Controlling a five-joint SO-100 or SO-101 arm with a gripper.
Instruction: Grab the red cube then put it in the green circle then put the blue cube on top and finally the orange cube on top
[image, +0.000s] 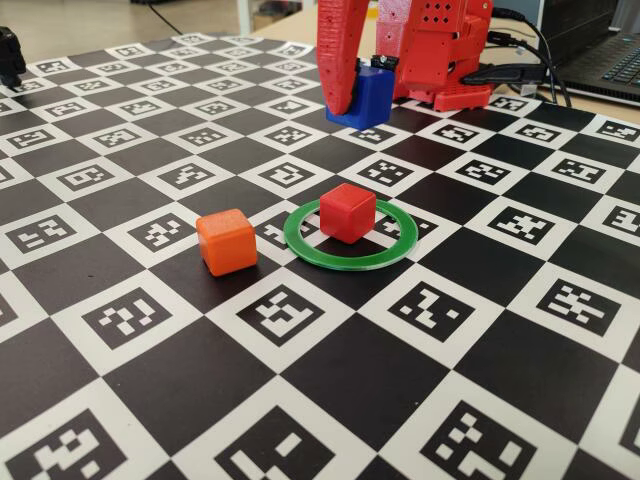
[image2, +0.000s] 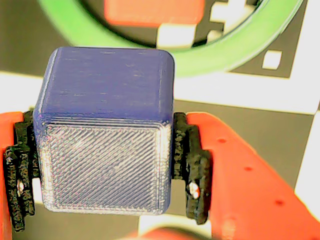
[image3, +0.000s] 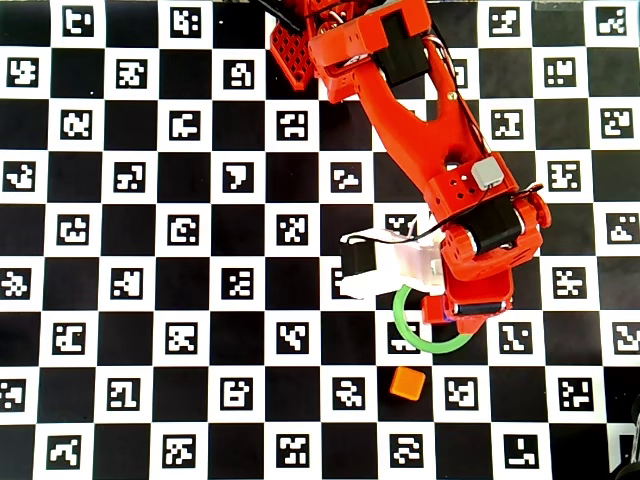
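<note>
The blue cube (image: 366, 98) hangs above the board at the back, with my red gripper (image: 358, 108) shut on it. In the wrist view the blue cube (image2: 105, 135) fills the space between the black pads (image2: 192, 165), which press on its two sides. The red cube (image: 348, 212) stands inside the green circle (image: 350, 261), in front of and below the gripper. The wrist view shows the red cube (image2: 152, 11) and an arc of the green circle (image2: 210, 57) beyond the blue cube. The orange cube (image: 226, 241) sits on the board to the left of the ring. Overhead, the red cube shows beside my gripper.
The checkered marker board (image: 330, 370) covers the table. The arm's base (image: 440, 50) stands at the back, with cables and a laptop (image: 600, 60) to its right. A black object (image: 8, 55) sits at the far left edge. Overhead, the orange cube (image3: 406, 383) lies just below the ring (image3: 428, 349).
</note>
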